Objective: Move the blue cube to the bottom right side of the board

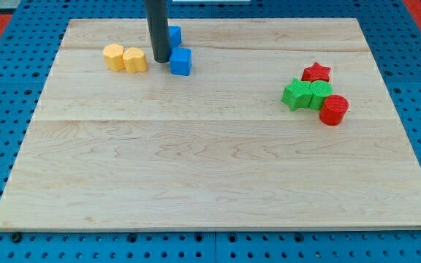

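Currently my tip [160, 60] sits beside blue cube [180, 62].

Single camera, raised at the board's [218, 183] near edge, looking down obliquely; whole board fills frame.

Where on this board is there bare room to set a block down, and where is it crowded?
Free: the board below all blocks, and the middle strip between the blue cube and the green blocks. Crowded: the view's top left, where my tip stands between the yellow blocks and the blue cube.
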You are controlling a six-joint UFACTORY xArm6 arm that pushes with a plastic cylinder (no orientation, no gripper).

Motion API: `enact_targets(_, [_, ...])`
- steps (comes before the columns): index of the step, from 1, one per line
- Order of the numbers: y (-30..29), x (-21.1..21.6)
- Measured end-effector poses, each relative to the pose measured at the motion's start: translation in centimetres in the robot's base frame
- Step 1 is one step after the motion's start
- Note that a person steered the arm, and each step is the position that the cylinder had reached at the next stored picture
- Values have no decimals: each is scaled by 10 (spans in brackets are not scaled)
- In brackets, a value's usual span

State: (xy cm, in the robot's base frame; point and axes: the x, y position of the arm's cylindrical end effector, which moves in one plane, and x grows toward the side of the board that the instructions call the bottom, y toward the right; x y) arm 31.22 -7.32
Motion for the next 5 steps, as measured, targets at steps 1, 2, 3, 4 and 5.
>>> enact_targets(1, [-17, -9])
enact_targets(2, [-6, 10])
enact_targets(3, [35, 39])
enact_targets(4, [-11, -4])
enact_targets(5, [20, -25])
